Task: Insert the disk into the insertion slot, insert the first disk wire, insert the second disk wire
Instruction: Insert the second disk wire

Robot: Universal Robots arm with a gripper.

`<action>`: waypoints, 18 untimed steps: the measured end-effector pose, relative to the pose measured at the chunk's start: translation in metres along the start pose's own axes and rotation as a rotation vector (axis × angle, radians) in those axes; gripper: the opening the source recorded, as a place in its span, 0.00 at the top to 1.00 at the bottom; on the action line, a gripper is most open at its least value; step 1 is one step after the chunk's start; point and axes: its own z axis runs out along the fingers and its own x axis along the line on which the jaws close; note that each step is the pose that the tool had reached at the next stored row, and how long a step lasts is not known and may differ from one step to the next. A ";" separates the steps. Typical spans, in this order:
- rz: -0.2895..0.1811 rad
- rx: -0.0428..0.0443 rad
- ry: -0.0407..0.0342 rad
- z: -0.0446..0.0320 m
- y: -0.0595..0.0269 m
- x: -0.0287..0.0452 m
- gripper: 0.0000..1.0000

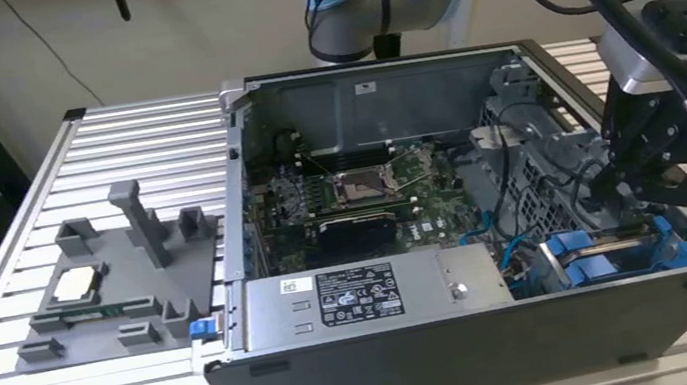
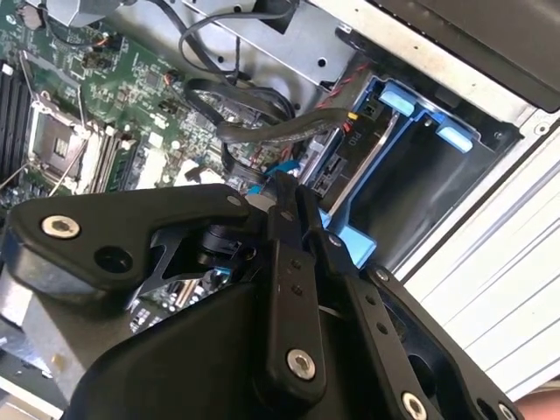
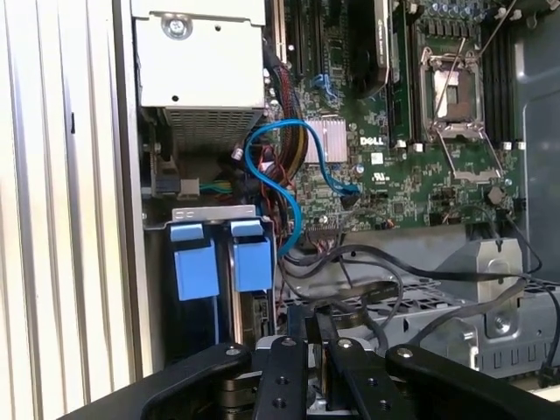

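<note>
Gripper (image 1: 639, 179) hovers shut above the disk (image 1: 609, 256); labels unreadable.

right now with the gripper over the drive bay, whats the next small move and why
Probably ease the gripper a touch closer to the disk's connector end. The disk already sits in the slot, its end sockets look bare in the second wrist view, and the gripper's tip sits just beside them with a blue wire close by.
</note>
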 end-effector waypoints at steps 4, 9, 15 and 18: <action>0.000 0.0102 0.0401 0.0012 -0.0001 0.0003 0.84; 0.000 0.0255 0.1081 0.0021 -0.0001 0.0006 0.84; -0.004 0.0469 0.1138 0.0089 -0.0005 0.0009 0.84; -0.005 0.0549 0.1133 0.0125 -0.0005 -0.0012 0.84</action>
